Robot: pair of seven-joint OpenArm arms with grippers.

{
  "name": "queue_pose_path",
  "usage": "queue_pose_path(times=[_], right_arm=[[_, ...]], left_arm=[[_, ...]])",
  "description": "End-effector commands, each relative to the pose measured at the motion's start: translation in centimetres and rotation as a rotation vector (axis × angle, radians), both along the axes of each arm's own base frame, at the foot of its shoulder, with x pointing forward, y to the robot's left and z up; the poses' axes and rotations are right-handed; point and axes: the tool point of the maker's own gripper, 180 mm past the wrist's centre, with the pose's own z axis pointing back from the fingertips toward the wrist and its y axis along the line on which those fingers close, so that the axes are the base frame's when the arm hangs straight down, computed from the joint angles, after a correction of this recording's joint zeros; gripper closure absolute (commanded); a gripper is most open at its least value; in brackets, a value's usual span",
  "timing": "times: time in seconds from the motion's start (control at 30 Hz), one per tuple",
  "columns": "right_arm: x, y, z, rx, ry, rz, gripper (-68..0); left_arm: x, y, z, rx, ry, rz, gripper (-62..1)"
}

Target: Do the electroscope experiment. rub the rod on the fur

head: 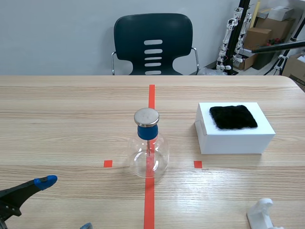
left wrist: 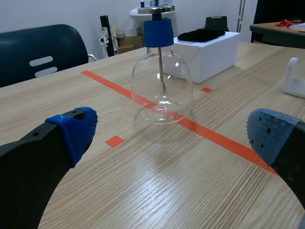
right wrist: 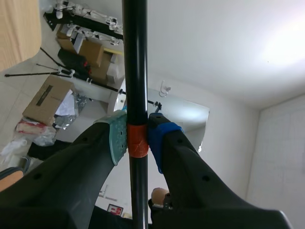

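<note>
The electroscope [head: 148, 148], a clear glass flask with a blue stopper and a metal disc on top, stands on the red tape line at mid-table. A patch of black fur [head: 233, 117] lies on a white box [head: 237, 138] to its right. My left gripper [head: 66, 204] rests low at the near left, open and holding nothing. In the left wrist view the electroscope [left wrist: 161, 81] is ahead of the left gripper [left wrist: 172, 131], with the fur [left wrist: 201, 34] beyond. My right gripper [right wrist: 138, 140] is shut on a black rod [right wrist: 135, 62] at its orange band, raised off the table. The rod [head: 279, 46] shows at the far right.
A white plastic stand [head: 263, 214] sits at the table's near right corner. A dark chair [head: 153, 44] stands behind the far edge. Cardboard boxes [head: 259, 34] and equipment are stacked beyond the table's right end.
</note>
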Motion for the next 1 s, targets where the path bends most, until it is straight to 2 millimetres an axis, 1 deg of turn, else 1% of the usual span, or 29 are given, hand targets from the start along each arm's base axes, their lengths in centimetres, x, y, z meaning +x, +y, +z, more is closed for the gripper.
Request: queue_pose_path(times=[0.0, 0.17, 0.23, 0.3, 0.43, 0.6, 0.77, 0.97], right_arm=[[0.9, 1.4, 1.0, -0.028, -0.024, 0.043, -1.1], [1.8, 1.8, 0.0, -0.066, -0.021, 0.037, -1.1], [1.9, 2.1, -0.9, -0.061, -0.01, 0.039, -1.1], [2.0, 2.0, -1.8, -0.055, 0.006, 0.026, -1.1], [2.1, 1.3, -3.8, -0.027, 0.02, 0.003, -1.1], [1.9, 0.1, -6.8, 0.02, 0.06, -0.037, -1.1], [1.5, -1.2, -8.9, 0.042, 0.101, -0.082, -1.1], [0.6, -2.0, -11.2, 0.044, 0.167, -0.111, -1.1]], left_arm=[[0.3, 0.0, 0.6, -0.021, -0.022, 0.006, -62.3], [0.3, 0.0, 0.6, -0.021, -0.022, 0.006, -62.3], [0.3, 0.0, 0.6, -0.021, -0.022, 0.006, -62.3], [0.3, 0.0, 0.6, -0.021, -0.022, 0.006, -62.3], [0.3, 0.0, 0.6, -0.021, -0.022, 0.006, -62.3], [0.3, 0.0, 0.6, -0.021, -0.022, 0.006, -62.3], [0.3, 0.0, 0.6, -0.021, -0.022, 0.006, -62.3], [0.3, 0.0, 0.6, -0.021, -0.022, 0.006, -62.3]])
